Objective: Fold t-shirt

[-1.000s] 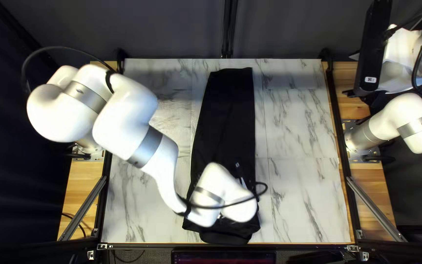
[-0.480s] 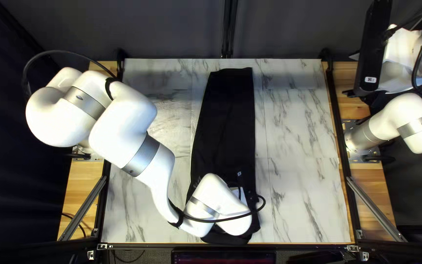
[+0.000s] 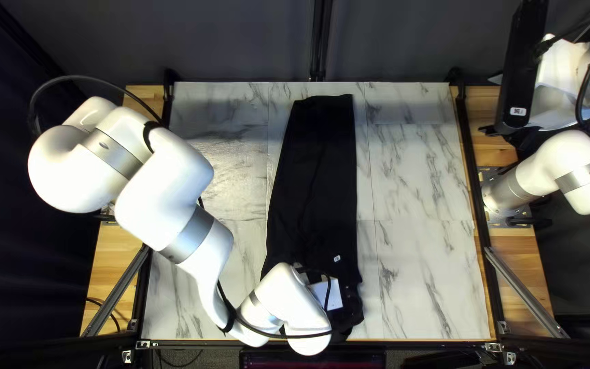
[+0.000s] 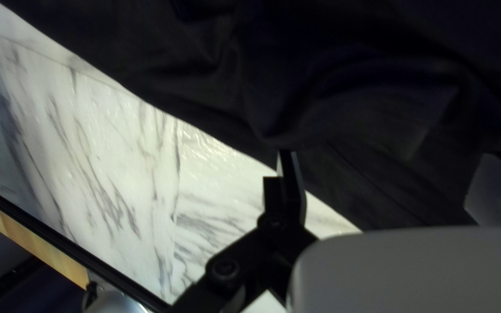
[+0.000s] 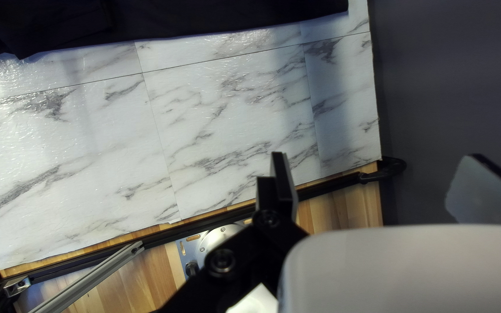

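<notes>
"Where is the t-shirt laid?"

"It is stretched in a long, dark strip down the middle of the table, from the far side to the near side. Its near end is partly hidden by the left arm."

"And how are the grippers held?"

"The left gripper is held above the near part, its fingers spread wide. The right gripper is raised at the far right, its fingers also parted widely."
</notes>
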### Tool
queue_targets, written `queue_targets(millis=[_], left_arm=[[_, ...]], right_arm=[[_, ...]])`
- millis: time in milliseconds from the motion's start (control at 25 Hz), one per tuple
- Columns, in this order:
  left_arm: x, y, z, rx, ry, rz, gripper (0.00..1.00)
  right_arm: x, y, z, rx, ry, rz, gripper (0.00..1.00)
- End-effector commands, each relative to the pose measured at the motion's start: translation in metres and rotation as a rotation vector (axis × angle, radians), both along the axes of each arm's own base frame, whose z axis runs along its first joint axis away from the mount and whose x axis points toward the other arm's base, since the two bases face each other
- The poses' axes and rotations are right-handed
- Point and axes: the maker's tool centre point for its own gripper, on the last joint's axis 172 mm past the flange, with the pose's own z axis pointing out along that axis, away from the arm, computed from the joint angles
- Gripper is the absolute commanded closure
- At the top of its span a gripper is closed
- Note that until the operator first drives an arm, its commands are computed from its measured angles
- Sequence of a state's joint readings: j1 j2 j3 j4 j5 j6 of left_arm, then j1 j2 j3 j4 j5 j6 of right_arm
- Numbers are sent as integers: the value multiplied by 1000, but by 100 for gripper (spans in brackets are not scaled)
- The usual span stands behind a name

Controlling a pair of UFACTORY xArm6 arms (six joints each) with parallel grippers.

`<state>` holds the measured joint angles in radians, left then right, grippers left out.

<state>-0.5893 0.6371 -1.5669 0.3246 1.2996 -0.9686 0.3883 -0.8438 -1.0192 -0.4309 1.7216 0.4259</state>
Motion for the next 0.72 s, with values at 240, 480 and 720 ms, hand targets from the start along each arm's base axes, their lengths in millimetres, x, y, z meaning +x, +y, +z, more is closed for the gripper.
queue_targets(millis=[240,480,720], left_arm=[[-6,2,-8,-17,6,1,55],[-10,4,-12,-27,9,5,100],[-11,4,0,-22,13,5,100]], right_arm=[[0,0,0,0,0,0,0],[0,0,0,0,0,0,0],[0,0,0,0,0,0,0]])
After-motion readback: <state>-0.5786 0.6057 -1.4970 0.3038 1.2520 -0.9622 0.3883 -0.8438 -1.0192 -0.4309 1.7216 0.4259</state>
